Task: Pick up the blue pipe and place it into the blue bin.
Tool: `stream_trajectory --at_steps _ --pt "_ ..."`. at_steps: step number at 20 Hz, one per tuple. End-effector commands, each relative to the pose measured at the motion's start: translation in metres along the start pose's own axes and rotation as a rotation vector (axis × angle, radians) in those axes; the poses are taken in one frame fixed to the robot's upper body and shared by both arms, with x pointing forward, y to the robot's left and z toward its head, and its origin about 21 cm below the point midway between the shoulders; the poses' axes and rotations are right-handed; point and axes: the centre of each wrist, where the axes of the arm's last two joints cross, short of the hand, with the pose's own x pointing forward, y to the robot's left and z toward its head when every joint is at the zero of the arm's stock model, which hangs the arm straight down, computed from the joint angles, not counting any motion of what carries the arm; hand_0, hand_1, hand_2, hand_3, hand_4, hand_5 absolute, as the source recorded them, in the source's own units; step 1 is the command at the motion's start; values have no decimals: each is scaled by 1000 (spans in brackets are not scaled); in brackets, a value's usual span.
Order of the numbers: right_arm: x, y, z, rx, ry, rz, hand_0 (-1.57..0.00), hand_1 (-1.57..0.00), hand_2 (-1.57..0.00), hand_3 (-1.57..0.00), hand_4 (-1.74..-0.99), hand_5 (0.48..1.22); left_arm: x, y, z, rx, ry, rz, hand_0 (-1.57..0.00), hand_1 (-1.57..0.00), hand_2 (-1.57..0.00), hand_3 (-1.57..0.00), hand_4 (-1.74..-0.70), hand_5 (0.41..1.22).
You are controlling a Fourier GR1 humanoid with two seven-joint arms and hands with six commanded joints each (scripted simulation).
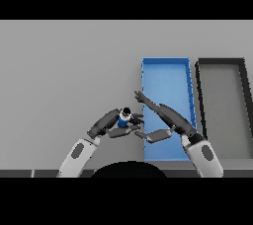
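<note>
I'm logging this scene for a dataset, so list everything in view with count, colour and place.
blue pipe: one, blue with a dark end, just left of the blue bin's lower part, held in the left hand.
blue bin: one, blue, long and open-topped, right of centre on the table.
dark bin: one, black-walled with a grey floor, immediately right of the blue bin.
table: one, grey, carries both bins.
left hand: one, dark, on a white and grey arm from the lower left, fingers curled round the pipe.
right hand: one, dark, on a white and grey arm from the lower right, fingers straight, over the blue bin's lower left part.
</note>
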Motion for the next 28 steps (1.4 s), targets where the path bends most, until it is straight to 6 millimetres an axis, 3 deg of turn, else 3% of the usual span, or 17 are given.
stream_trajectory --at_steps 1,5,9,12,13,14,15,16,18,21,23,28 --pt "9 -1 -8 20 -31 17 1 1 1 1 -1220 525 1 -1 -4 0 9 0 -1571 -1571 -1571 -1571 -1476 1221" --pt "27 6 -30 126 -80 35 1 1 1 1 -1195 513 -1 4 -1 -23 -8 18 -1571 -1571 -1571 -1571 -1475 1221" --pt "33 7 -53 177 -65 44 1 1 -1 1 -1208 512 -2 5 -4 -40 -7 54 -1571 -1571 -1571 -1571 -1459 1221" --pt "35 13 -69 225 -53 43 -24 -108 -130 -49 -1222 517 -4 3 -3 -47 -27 48 -1571 -1571 -1571 -1571 -1460 1221" --pt "32 10 -73 234 -46 37 -166 -241 -249 -143 -1255 519 -4 4 -5 -35 -2 42 -1571 -1571 -1571 -1571 -1515 1221" --pt "31 12 -78 242 -48 37 -398 -437 -428 -307 -1303 520 -3 5 -3 -28 9 48 -1571 -1571 -1541 -1304 -1560 1221" --pt "32 14 -80 243 -44 42 -630 -652 -657 -504 -1383 523 -5 7 -3 -23 22 54 -1571 -1571 -1528 -1139 -1596 1221" --pt "30 14 -84 243 -40 55 -818 -836 -840 -662 -1446 527 -6 5 -5 -21 34 50 -1571 -1571 -1537 -1163 -1625 1221" --pt "32 17 -85 256 -82 24 -1089 -1101 -1103 -896 -1537 600 -7 2 -4 -26 -2 53 -1571 -1571 -1549 -1228 -1667 1221" --pt "29 22 -86 241 -144 -38 -1324 -1330 -1331 -1225 -1481 869 -2 1 -7 -31 -14 51 -1571 -1571 -1560 -1331 -1703 1221" --pt "30 26 -88 237 -180 -9 -1413 -1417 -1418 -1350 -1474 996 -2 2 -7 -27 -31 50 -1571 -1571 -1549 -1372 -1717 1221" --pt "31 31 -82 242 -169 -56 -1519 -1520 -1521 -1499 -1490 1147 -2 5 -7 -26 -37 39 -1571 -1571 -1558 -1437 -1733 1221"
